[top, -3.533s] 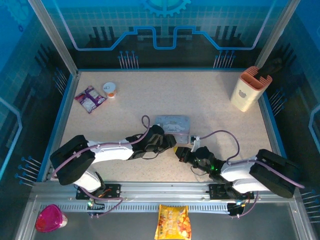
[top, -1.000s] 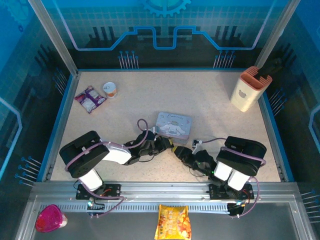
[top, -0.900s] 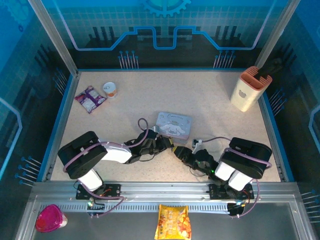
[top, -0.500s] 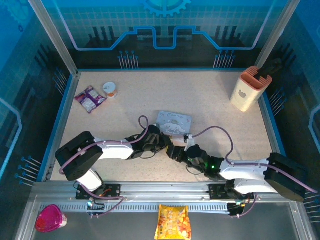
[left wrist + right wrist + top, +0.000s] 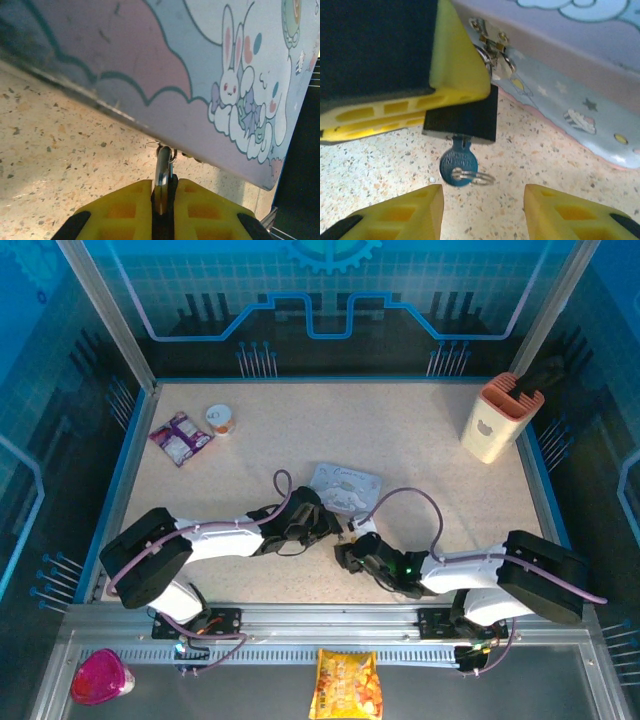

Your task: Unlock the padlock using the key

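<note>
The black padlock (image 5: 462, 120) hangs from the hasp of the pastel tin box (image 5: 345, 485). My left gripper (image 5: 163, 187) is shut on it, and the silver shackle (image 5: 161, 170) rises between the yellow fingers. The key (image 5: 457, 165) sticks out of the padlock's underside, a small wire ring through its round head. My right gripper (image 5: 482, 210) is open just below the key, its yellow fingertips (image 5: 405, 210) apart on either side and not touching it. In the top view the two grippers meet at the box's near edge, the left gripper (image 5: 322, 525) beside the right gripper (image 5: 350, 555).
A peach holder (image 5: 495, 420) stands at the back right. A purple snack packet (image 5: 180, 435) and a small cup (image 5: 219, 418) lie at the back left. A chip bag (image 5: 345, 685) and a pink object (image 5: 100, 677) rest on the front rail, off the table.
The right arm has unfolded and stretched out low to the right, and its gripper has slid a little left, closer under the padlock. The left gripper keeps its hold by the box.
</note>
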Robot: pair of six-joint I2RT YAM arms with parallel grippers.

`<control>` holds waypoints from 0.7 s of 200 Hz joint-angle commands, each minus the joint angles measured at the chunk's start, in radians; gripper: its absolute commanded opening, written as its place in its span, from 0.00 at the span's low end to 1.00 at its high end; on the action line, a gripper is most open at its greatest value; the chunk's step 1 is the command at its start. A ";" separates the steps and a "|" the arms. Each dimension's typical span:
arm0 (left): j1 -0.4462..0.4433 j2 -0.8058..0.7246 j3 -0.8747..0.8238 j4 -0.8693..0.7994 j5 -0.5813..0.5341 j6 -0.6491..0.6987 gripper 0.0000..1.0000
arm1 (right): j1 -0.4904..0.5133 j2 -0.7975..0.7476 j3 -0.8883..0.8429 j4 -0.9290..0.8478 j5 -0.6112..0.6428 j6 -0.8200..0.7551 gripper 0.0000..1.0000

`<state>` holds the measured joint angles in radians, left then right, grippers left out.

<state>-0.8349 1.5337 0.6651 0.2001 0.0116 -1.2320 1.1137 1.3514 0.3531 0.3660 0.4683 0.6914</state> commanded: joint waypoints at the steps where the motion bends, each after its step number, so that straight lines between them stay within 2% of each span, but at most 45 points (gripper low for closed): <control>1: -0.001 -0.037 0.033 -0.023 -0.005 -0.007 0.06 | 0.022 0.034 0.051 -0.006 0.044 -0.076 0.44; 32: 0.000 -0.042 0.031 -0.029 -0.003 -0.001 0.06 | 0.037 0.072 0.106 -0.065 0.087 -0.083 0.41; 83: -0.001 -0.055 0.026 -0.031 -0.001 0.000 0.07 | 0.037 0.110 0.143 -0.117 0.107 -0.065 0.23; 140: -0.006 -0.055 0.027 -0.027 0.005 -0.001 0.07 | 0.037 0.108 0.158 -0.133 0.114 -0.041 0.09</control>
<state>-0.8341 1.5162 0.6655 0.1612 -0.0036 -1.2316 1.1439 1.4498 0.4870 0.2691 0.5446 0.6315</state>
